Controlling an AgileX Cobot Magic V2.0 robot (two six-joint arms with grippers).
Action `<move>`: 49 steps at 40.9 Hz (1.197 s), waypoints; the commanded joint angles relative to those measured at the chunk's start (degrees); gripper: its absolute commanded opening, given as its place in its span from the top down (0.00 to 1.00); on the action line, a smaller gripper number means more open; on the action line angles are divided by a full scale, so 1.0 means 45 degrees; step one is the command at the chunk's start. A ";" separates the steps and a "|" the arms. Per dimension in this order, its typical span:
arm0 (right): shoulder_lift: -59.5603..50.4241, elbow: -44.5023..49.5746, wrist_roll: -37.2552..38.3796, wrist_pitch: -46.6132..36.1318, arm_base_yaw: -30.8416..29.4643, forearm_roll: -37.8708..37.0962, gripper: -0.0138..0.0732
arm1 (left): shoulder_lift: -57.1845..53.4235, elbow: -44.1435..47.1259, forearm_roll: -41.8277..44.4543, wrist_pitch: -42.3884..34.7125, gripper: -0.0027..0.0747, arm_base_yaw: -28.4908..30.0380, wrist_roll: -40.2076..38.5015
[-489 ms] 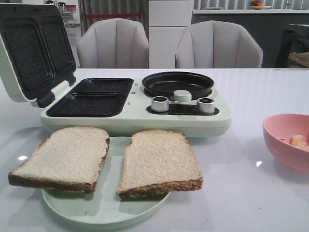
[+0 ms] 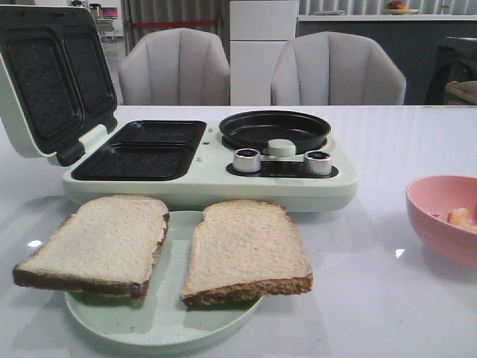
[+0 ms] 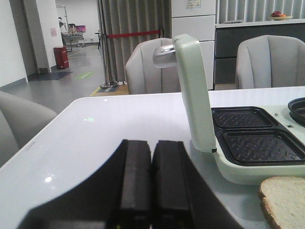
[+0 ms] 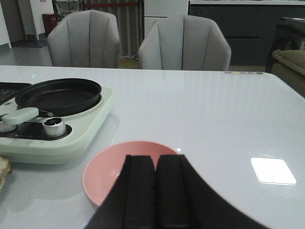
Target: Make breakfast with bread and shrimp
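The left gripper (image 3: 151, 191) is clenched on nothing; the bread (image 3: 285, 200) lies just beside it, to its right. The right gripper (image 4: 155, 191), also closed and empty, hovers over the smooth pink bowl (image 4: 114, 168) with shrimp (image 2: 460, 217). Better to open wide, then lift the porous, soft slice by its crust.

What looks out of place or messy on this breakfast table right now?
Little stands out. The two bread slices overhang the rim of the pale green plate, the left one most. The sandwich maker sits open and empty, and the pink bowl is upright with no spill. Both claws are shut, away from the food.
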 commanded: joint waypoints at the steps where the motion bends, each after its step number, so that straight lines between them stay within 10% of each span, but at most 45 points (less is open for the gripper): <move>1: -0.0276 -0.0214 -0.0064 -0.1243 0.0020 -0.0001 0.79 | -0.0263 0.0098 -0.0082 -0.1151 0.84 -0.0061 -0.0083; 23: -0.0276 -0.1198 -0.0064 -0.1701 0.0020 0.0412 0.79 | -0.0238 -0.0706 -0.0082 -0.2203 0.84 -0.0061 -0.0083; 49: 0.5094 -0.7799 -0.0064 0.4126 0.0020 0.0203 0.79 | 0.3463 -0.7988 -0.1342 0.3250 0.84 -0.0061 -0.0083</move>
